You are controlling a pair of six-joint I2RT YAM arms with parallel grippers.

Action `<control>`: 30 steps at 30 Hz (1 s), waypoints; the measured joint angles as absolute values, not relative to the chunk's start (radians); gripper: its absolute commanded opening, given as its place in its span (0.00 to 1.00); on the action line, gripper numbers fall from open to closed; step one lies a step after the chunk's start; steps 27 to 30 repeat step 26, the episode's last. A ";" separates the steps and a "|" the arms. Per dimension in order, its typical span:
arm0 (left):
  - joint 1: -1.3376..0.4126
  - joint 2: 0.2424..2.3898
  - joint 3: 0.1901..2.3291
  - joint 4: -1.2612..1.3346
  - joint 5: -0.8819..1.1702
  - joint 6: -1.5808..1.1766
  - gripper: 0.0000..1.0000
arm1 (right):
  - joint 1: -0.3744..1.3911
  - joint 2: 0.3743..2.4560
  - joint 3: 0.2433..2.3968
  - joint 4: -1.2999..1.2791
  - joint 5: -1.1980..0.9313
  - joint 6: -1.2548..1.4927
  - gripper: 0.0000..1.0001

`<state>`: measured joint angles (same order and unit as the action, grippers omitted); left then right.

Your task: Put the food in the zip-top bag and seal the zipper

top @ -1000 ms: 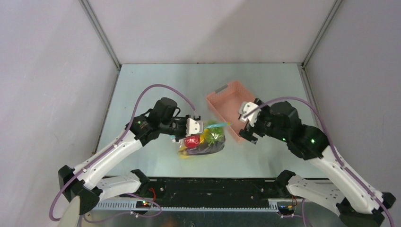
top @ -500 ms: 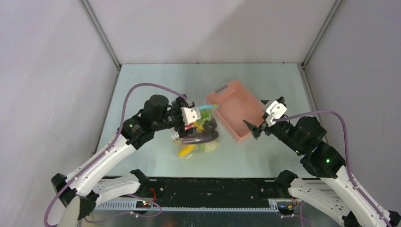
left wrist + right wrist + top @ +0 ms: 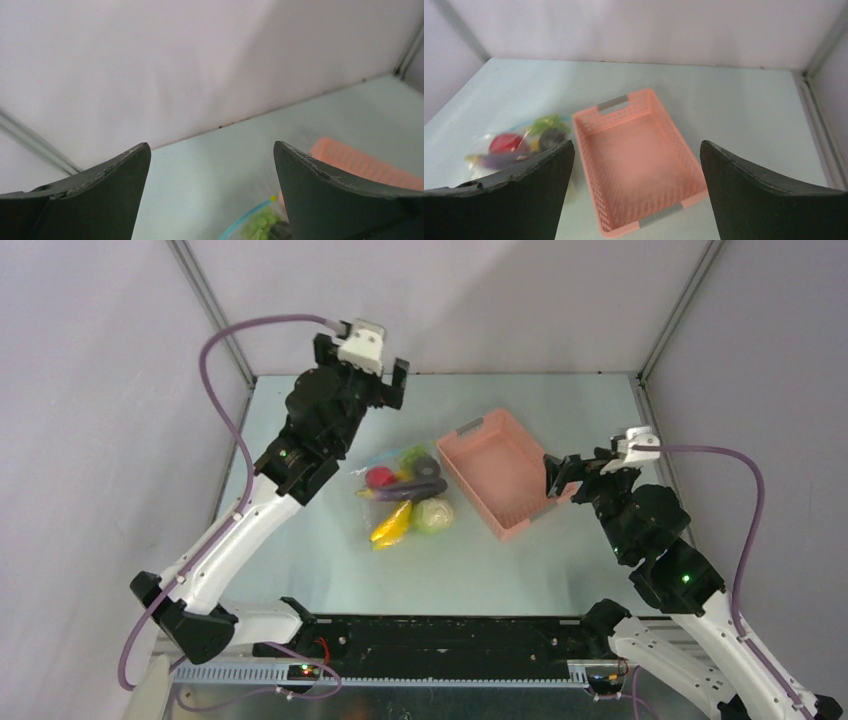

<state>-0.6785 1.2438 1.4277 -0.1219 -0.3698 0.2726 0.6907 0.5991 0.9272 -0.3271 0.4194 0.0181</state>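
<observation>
The zip-top bag (image 3: 405, 495) lies flat on the table with the food inside it: a red fruit (image 3: 380, 476), a banana (image 3: 390, 528), a pale cabbage (image 3: 433, 515), a dark piece (image 3: 408, 490) and green grapes (image 3: 415, 455). Its light blue zipper (image 3: 245, 220) shows at the bottom of the left wrist view; whether it is sealed I cannot tell. My left gripper (image 3: 372, 380) hangs open and empty high above the table's far left, well away from the bag. My right gripper (image 3: 572, 472) is open and empty over the basket's right side.
A pink plastic basket (image 3: 545, 512) stands empty right of the bag, almost touching it. The enclosure's back wall and metal corner posts are close behind the left gripper. Bare table lies in front of the bag and behind the basket.
The left gripper let go of the bag. The left arm swung up and back towards the wall, the right arm drew off to the right, and the bag settled flat on the table.
</observation>
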 measured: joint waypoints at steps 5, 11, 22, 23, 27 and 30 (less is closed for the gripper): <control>-0.554 1.246 1.429 -0.149 -0.456 -0.025 1.00 | 0.574 0.599 0.920 -0.406 0.576 0.194 0.99; -0.412 1.140 1.251 -0.318 -0.555 -0.297 1.00 | 0.295 0.599 0.898 -0.558 0.628 0.370 1.00; -0.363 0.879 1.102 -0.587 -0.747 -0.524 1.00 | 0.142 0.604 0.883 -0.679 0.628 0.489 1.00; -0.363 0.859 1.102 -0.594 -0.759 -0.529 1.00 | 0.142 0.604 0.883 -0.680 0.629 0.489 1.00; -0.363 0.803 1.102 -0.607 -0.788 -0.543 1.00 | 0.140 0.596 0.883 -0.683 0.633 0.489 0.99; -0.363 0.803 1.102 -0.607 -0.788 -0.543 1.00 | 0.140 0.596 0.883 -0.683 0.633 0.489 0.99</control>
